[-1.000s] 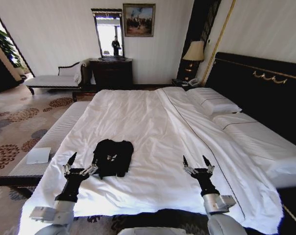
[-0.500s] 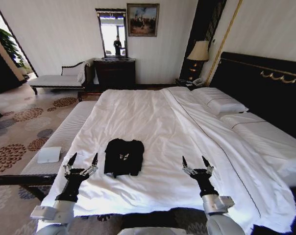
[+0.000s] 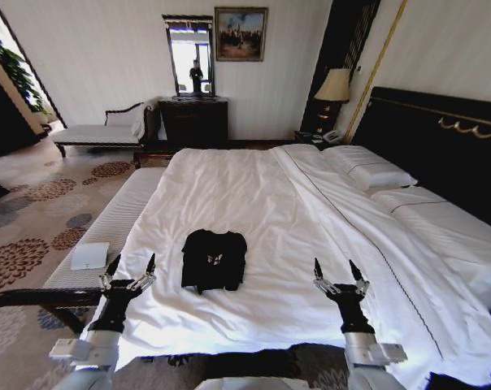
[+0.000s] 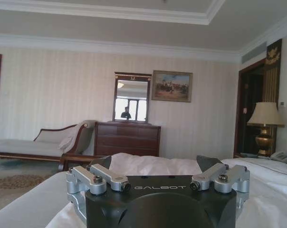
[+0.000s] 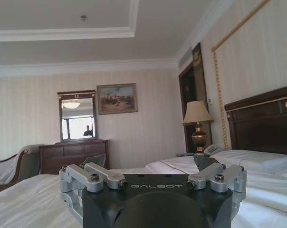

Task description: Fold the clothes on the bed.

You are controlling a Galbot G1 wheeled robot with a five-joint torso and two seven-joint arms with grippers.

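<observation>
Large bed with white sheets, dark wooden frame and tall dark headboard with gold trim runs from the near edge toward 12 o'clock in the head view. White pillows lie at about 2 o'clock, against the headboard.

Small black short-sleeved T-shirt of soft fabric lies on the sheet near the foot of the bed, slightly toward 11 o'clock from the robot. It lies spread out flat; small white marks show on its chest, too small to read.

Left pincer hovers at about 10 o'clock of the robot, over the bed's near left corner, its two dark fingers spread apart with nothing between them. It sits just beside the shirt at the shirt's 9 o'clock, not touching it.

Right pincer hovers at about 2 o'clock, over the near right part of the sheet, fingers likewise spread and empty, well apart from the shirt.

Pale upholstered table stands along the bed's left side, with a flat white rectangular object resting on it.
</observation>
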